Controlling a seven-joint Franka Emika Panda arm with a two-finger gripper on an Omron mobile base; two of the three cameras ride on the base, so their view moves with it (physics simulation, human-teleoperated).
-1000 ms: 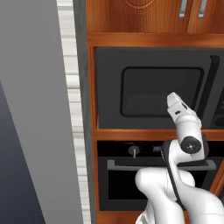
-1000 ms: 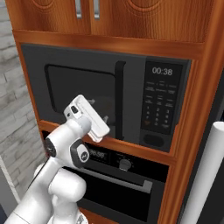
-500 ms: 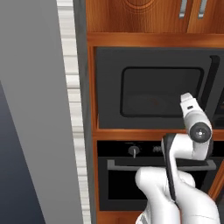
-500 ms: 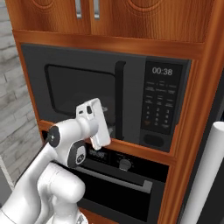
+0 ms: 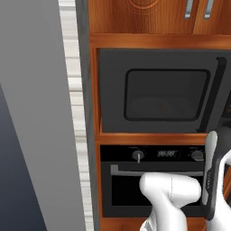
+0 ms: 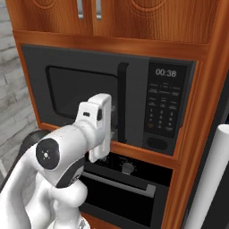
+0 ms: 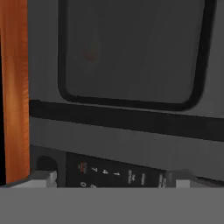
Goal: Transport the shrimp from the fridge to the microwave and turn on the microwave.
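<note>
Swung right, open pincer (image 6: 112, 127) faces shut microwave (image 6: 89, 94) door.

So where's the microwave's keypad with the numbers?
In the right base view the keypad sits on the microwave's right side, under the clock, above the oven.

Reads 00:38 in pale digits at the top edge of the microwave (image 6: 107, 96) keypad (image 6: 164, 107). Shows 1, 4 and 7 on keypad keys in the hand view; other key labels too small to read.
</note>
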